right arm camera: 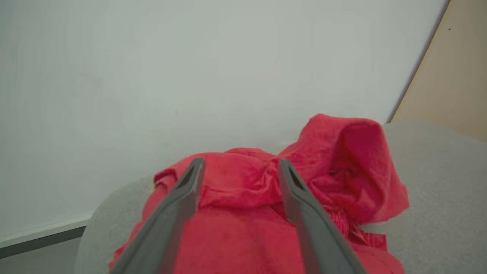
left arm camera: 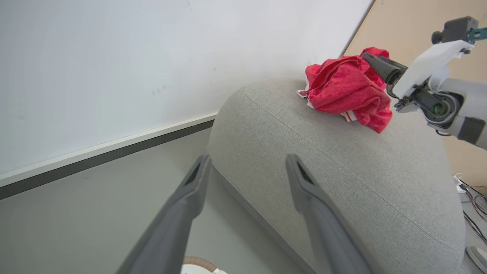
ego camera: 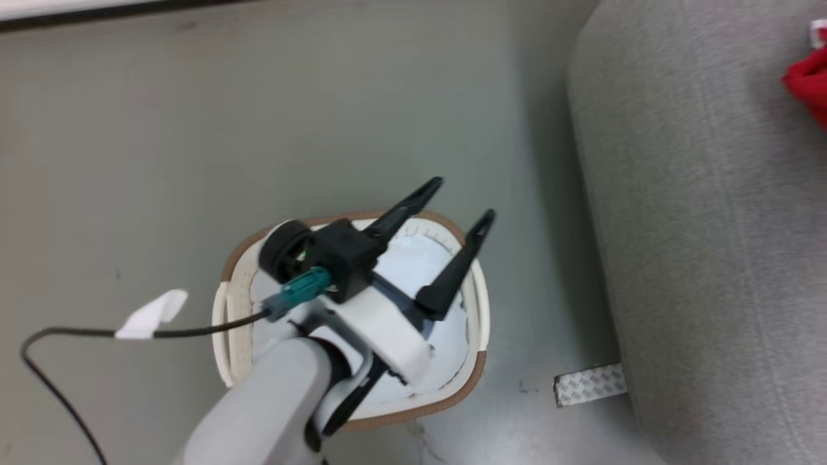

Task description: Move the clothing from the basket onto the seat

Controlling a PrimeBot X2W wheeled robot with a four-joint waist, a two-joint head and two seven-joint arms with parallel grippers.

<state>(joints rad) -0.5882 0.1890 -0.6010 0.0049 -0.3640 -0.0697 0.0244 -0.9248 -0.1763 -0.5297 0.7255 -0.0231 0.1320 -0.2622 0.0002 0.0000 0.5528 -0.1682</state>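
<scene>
Currently left jaws spread over basket; right jaws spread over clothing on seat.

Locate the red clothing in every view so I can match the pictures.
Head view: red clothing at the right edge, near the top, on the grey seat.
Left wrist view: upper right, heaped on the seat.
Right wrist view: lower centre, beyond the open right claw.
Shared landmark: the grey seat beneath it.

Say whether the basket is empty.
Empty, as far as seen: the basket shows a bare white bottom under the left gripper; its arm hides part.
</scene>
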